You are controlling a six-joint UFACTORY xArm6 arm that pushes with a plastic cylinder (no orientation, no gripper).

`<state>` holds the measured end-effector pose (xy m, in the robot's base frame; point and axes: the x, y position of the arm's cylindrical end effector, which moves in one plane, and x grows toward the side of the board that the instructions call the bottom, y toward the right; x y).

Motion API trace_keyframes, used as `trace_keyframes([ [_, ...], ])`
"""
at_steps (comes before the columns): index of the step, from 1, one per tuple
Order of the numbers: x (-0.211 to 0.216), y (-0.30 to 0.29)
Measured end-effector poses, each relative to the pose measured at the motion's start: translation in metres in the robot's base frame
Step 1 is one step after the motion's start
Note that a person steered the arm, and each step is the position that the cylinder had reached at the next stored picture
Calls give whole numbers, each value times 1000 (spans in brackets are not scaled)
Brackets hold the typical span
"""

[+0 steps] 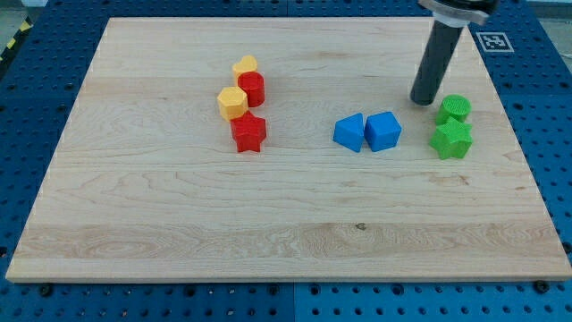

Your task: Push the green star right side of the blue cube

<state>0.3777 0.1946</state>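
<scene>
The green star (451,139) lies on the wooden board (286,224) at the view's right. A green round block (455,109) sits just above it, touching or nearly touching. The blue cube (383,131) lies left of the star with a clear gap between them, and a blue wedge-like block (349,132) touches the cube's left side. My tip (422,101) rests on the board above and to the right of the blue cube, just left of the green round block and up-left of the star.
A cluster stands left of centre: a yellow block (245,65), a red round block (251,89), a yellow hexagonal block (232,103) and a red star (248,133). The board's right edge runs close to the green blocks.
</scene>
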Motion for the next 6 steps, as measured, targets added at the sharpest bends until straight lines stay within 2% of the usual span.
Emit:
trace_keyframes([
  [2,-5,84],
  [3,36,124],
  [4,99,114],
  [5,109,92],
  [6,97,86],
])
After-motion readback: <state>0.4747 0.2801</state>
